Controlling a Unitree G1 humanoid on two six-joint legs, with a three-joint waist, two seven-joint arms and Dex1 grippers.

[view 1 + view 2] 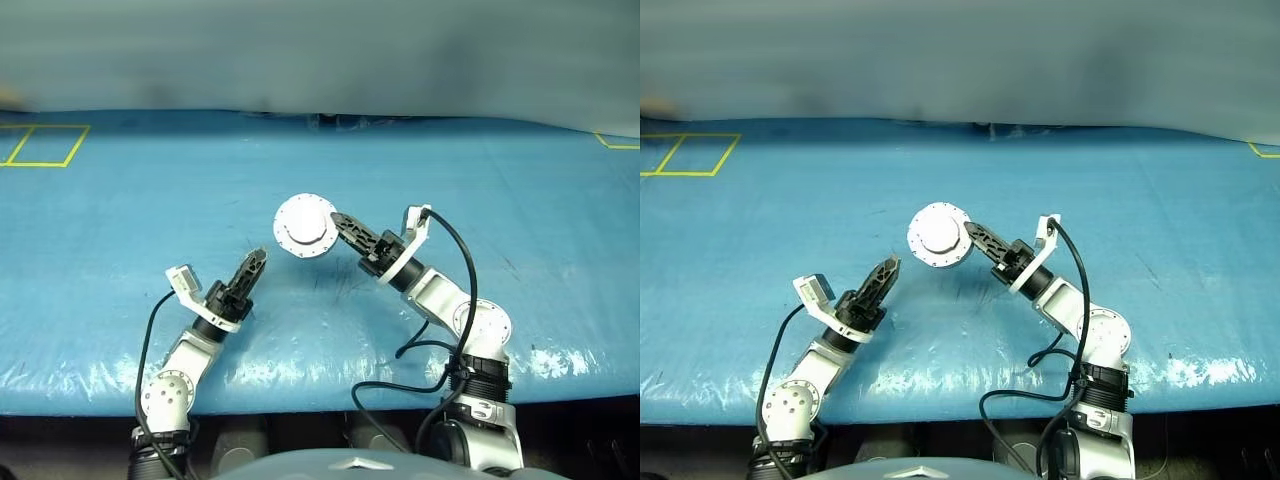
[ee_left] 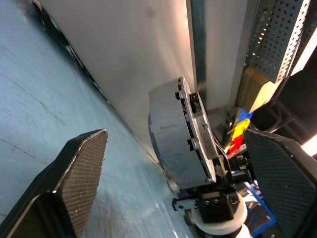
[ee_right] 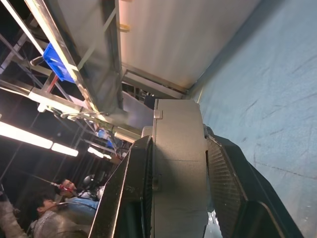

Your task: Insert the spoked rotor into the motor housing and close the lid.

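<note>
My right gripper (image 1: 338, 222) is shut on the motor housing (image 3: 178, 148), holding it by its edge above the blue table. Its two fingers (image 3: 132, 188) press on opposite flat sides. The lid (image 1: 306, 226), a white round disc with a raised centre, lies flat against the housing and faces the head camera. The spoked rotor is hidden. My left gripper (image 1: 255, 262) stands open and empty, lower and to the left of the disc and apart from it. The left wrist view shows the housing (image 2: 173, 139) edge-on beyond the left fingers (image 2: 74, 183).
A blue sheet covers the table (image 1: 120, 220). Yellow tape marks lie at its far left (image 1: 45, 145) and far right (image 1: 615, 143). A pale wall (image 1: 320, 50) rises behind the table. A person (image 3: 42, 210) stands off in the background.
</note>
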